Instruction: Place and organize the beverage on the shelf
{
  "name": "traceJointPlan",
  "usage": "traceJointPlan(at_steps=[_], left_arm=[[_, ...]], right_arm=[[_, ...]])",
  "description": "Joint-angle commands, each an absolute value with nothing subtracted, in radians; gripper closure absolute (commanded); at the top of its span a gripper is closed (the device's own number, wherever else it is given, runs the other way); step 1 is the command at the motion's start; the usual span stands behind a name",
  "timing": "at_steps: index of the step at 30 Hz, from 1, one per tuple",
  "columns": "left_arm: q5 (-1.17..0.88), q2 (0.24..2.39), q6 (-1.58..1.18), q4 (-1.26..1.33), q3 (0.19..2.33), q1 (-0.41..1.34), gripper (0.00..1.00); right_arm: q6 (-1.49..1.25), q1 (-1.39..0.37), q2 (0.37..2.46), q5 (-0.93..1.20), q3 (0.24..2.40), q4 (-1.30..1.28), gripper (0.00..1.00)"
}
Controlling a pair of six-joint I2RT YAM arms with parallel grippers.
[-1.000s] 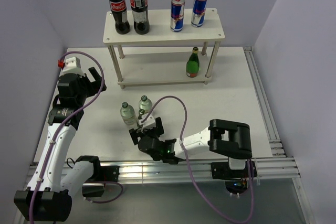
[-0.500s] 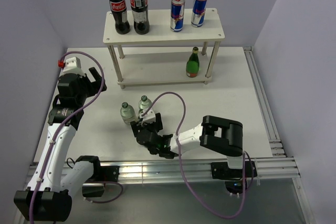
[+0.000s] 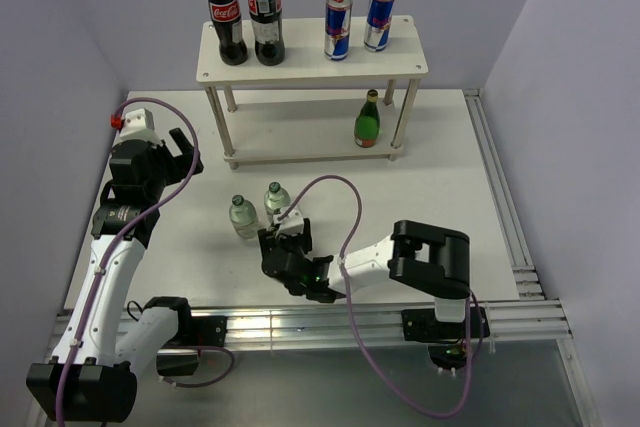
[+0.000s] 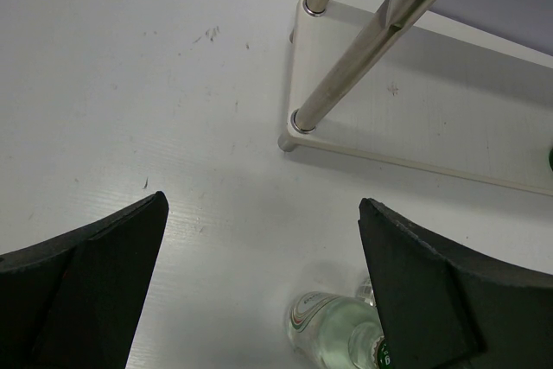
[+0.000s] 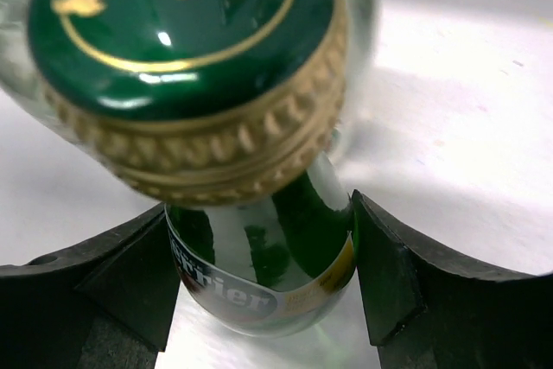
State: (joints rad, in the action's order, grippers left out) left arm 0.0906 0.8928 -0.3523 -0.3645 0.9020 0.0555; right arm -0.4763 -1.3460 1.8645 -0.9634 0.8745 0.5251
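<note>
**Right tool turned onto the bottle, fingers closed on it**

Your right tool has shifted a little to its own right over the last second and turned to face the bottle. The elbow behind it has drawn in slightly. The left arm sits as it did, and nothing standing on the bench has moved.

The right tool sits low over the bench and is closed around the bottle. In its wrist view the bottle stands upright between the two fingers, with its label level with them. Its green-and-gold cap is higher up, close to the lens. The glass fills the gap from edge to edge, and both fingers press against it. A second bottle stands just off this tool's left side, apart from the first.

Your left tool is open wider and holds nothing, hovering over bare bench. Ahead of it and a little to its right, a shelf leg rises from the end of the lower board.

The shelf stands well beyond both tools. Its top board carries the cola bottles toward the left. A can and a second can stand toward the right. A green bottle stands upright on the lower board, near its right end.
</note>
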Motion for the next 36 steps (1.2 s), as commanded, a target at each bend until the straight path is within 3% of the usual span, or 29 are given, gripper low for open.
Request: traceJointPlan(at_steps=[1,10,18,28,36], left_arm=[[0.078,0.874,-0.333,-0.347,0.916,0.051,0.01],[0.077,0.874,-0.333,-0.347,0.916,0.049,0.01],[0.077,0.873,-0.333,-0.348,0.913,0.049,0.01],[0.074,0.874,-0.333,-0.345,0.913,0.049,0.01],[0.067,0.884,-0.333,-0.344,0.913,0.051,0.01]], right_arm=[[-0.587,-1.358,1.746,-1.066,0.835,0.389,1.0],[-0.637,-1.358,1.459,-1.195,0.755,0.175,1.0],[-0.39,-1.182,1.332,-1.112,0.733,0.374,1.0],[-0.227,-0.873,1.537,-0.882,0.945,0.499,1.0],[-0.192,-0.752,1.733,-0.807,1.164,0.482,1.0]])
